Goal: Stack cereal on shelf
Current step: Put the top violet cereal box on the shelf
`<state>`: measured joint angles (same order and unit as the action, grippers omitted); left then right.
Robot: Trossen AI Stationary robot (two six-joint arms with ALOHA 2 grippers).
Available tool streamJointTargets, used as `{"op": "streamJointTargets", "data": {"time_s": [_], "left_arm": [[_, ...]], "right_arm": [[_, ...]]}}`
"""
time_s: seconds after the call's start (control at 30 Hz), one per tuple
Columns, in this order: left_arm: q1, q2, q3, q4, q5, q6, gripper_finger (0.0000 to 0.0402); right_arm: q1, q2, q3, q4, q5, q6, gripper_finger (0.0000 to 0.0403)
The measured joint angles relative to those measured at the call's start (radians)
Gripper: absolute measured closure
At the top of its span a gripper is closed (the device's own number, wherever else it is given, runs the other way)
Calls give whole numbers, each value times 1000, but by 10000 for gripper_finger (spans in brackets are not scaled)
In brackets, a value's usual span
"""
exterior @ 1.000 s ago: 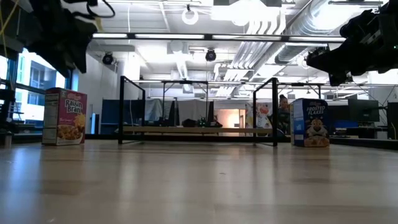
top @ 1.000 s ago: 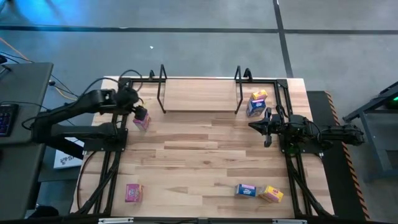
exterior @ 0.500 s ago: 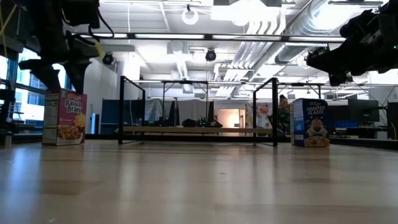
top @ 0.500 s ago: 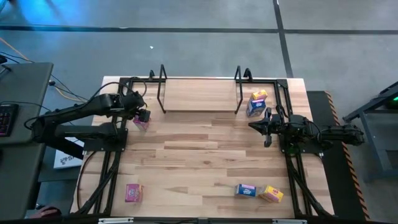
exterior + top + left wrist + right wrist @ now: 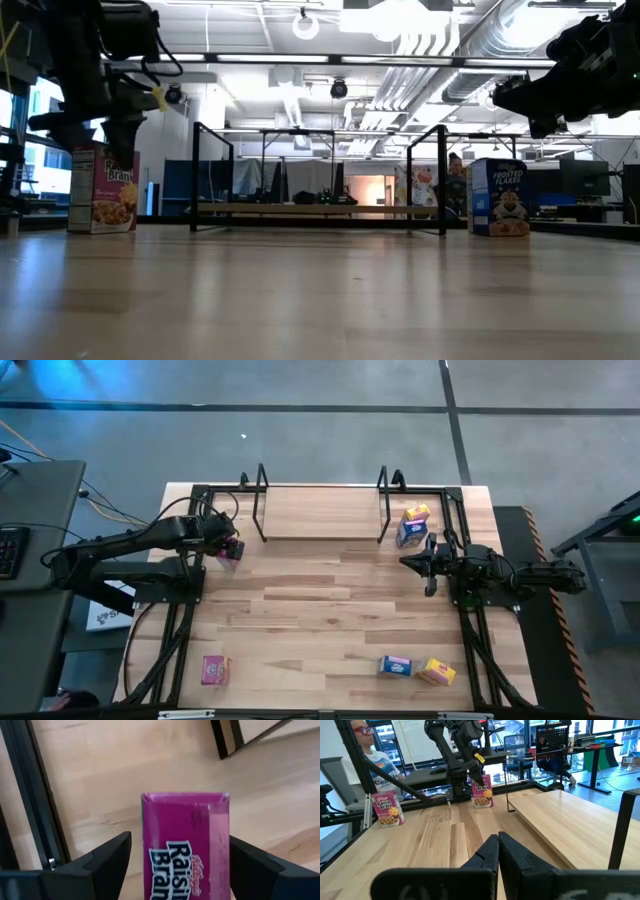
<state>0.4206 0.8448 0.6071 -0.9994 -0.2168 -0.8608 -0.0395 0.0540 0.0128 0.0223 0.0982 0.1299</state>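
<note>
The left end effector [image 5: 226,547] hangs spread wide around an upright pink cereal box [image 5: 186,845] on the tabletop [image 5: 320,610], just beside the shelf [image 5: 320,510], seemingly lined up to grasp it. The right end effector [image 5: 428,565], fingers pressed together, waits near the other end of the shelf

Grey concrete floor [image 5: 320,420]; white ceiling ducts [image 5: 440,40]; bright windows [image 5: 410,735]; dark grey desk [image 5: 612,755].

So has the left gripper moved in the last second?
Yes. In the low view the left gripper has come down from above the upright pink Raisin Bran cereal box, and its open fingers now straddle the top of the box.
</note>
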Motion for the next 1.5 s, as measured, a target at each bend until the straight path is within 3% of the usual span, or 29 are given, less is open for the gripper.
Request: {"op": "streamJointTargets", "data": {"time_s": [0.53, 0.8, 1.1, 1.2, 1.3, 1.5], "left_arm": [[0, 58, 0, 18, 4, 16, 234], [0, 58, 54, 7, 91, 54, 255], [-25, 58, 375, -290, 325, 239, 257], [-48, 65, 502, -262, 371, 284, 257], [-68, 122, 636, -193, 365, 347, 257], [-53, 354, 918, -145, 245, 613, 257]], "right_arm": [[0, 0, 0, 0, 0, 0, 402], [0, 0, 0, 0, 0, 0, 402], [0, 0, 0, 0, 0, 0, 402], [0, 0, 0, 0, 0, 0, 402], [0, 0, 0, 0, 0, 0, 402], [0, 0, 0, 0, 0, 0, 402]]}}
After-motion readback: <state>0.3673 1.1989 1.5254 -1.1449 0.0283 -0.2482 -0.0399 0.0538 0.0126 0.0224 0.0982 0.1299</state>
